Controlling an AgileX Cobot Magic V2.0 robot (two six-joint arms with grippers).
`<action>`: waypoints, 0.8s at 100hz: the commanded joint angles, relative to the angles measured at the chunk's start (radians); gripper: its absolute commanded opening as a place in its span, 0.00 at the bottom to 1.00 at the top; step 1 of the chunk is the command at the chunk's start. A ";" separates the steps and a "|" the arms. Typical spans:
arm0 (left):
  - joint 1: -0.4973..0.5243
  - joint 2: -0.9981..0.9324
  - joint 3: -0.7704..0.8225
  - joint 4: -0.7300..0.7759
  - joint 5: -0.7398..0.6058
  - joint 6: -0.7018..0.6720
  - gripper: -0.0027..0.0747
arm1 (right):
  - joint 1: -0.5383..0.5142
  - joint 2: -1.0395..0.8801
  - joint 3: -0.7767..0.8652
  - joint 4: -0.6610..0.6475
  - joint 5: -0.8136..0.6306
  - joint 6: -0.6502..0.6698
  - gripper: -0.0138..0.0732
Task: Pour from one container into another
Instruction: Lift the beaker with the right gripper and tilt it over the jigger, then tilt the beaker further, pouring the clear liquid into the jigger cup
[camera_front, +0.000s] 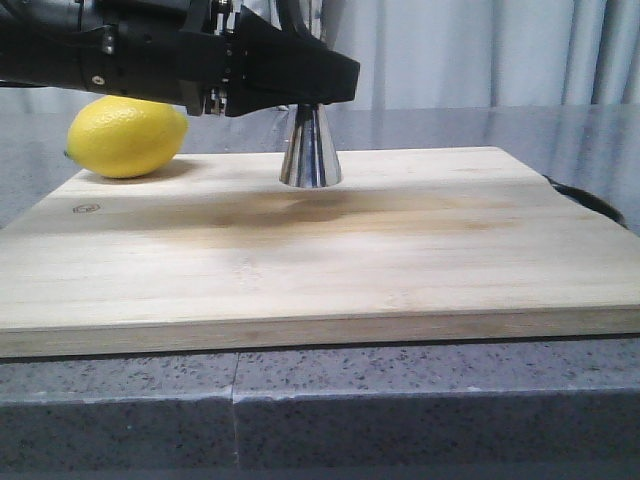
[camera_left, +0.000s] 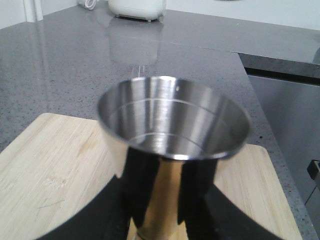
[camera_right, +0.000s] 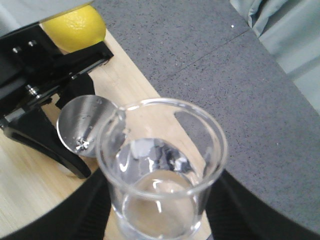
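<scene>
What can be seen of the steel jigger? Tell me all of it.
The jigger is shiny steel, hourglass-shaped. It stands upright on the wooden board, right of the lemon. The left gripper holds it around the upper part. Its open top cup shows ring marks inside; droplets glint there. The beaker hangs beside its rim.

A pale wooden cutting board (camera_front: 300, 250) lies flat on the speckled grey stone countertop (camera_front: 320, 400). On the board, a yellow lemon (camera_front: 127, 136) sits at the far left corner, and the steel jigger (camera_front: 310, 150) stands upright near the far edge, well apart from it.
</scene>
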 joint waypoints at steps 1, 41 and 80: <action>-0.009 -0.042 -0.030 -0.081 0.072 -0.003 0.30 | 0.007 -0.033 -0.039 -0.024 -0.056 -0.064 0.50; -0.009 -0.042 -0.030 -0.081 0.072 -0.003 0.30 | 0.060 0.034 -0.039 -0.229 -0.059 -0.161 0.50; -0.009 -0.042 -0.030 -0.081 0.070 -0.003 0.30 | 0.088 0.075 -0.039 -0.345 -0.048 -0.224 0.50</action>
